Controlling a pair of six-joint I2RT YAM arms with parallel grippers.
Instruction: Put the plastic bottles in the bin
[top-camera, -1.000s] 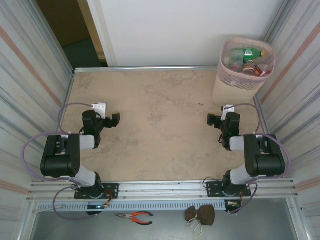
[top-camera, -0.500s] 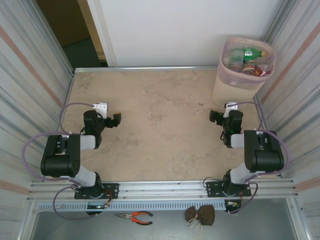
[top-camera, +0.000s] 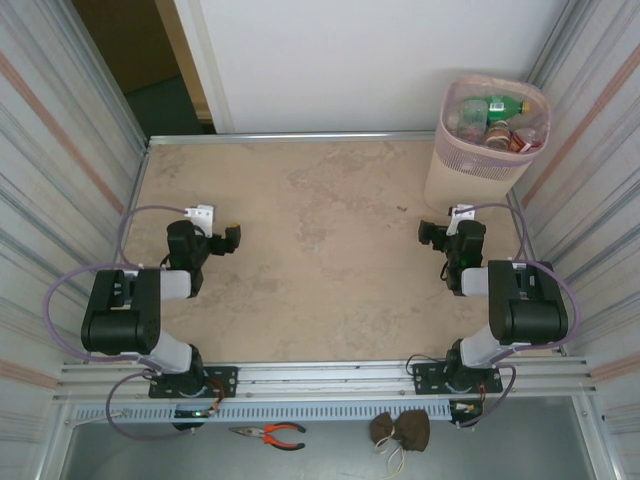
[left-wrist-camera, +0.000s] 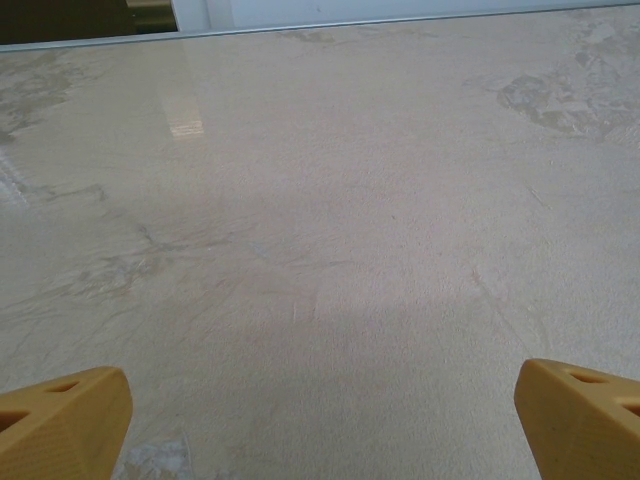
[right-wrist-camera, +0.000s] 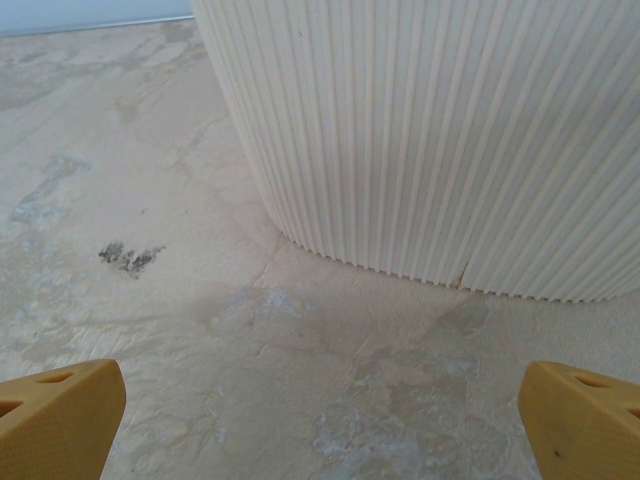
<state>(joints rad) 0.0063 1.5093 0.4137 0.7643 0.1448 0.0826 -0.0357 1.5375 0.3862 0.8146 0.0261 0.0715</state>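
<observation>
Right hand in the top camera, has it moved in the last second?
Yes. The right hand has shifted slightly away from the arm bases, toward the bin, which stays fixed in the far right corner.

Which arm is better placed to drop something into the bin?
Right, probably. The right gripper, open, sits right by the bin, whose ribbed wall looms close in its wrist view. The left gripper is across the table.

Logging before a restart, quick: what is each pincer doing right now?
Left pincer: open, holding nothing.
Right pincer: open, holding nothing, facing the bin.
</observation>
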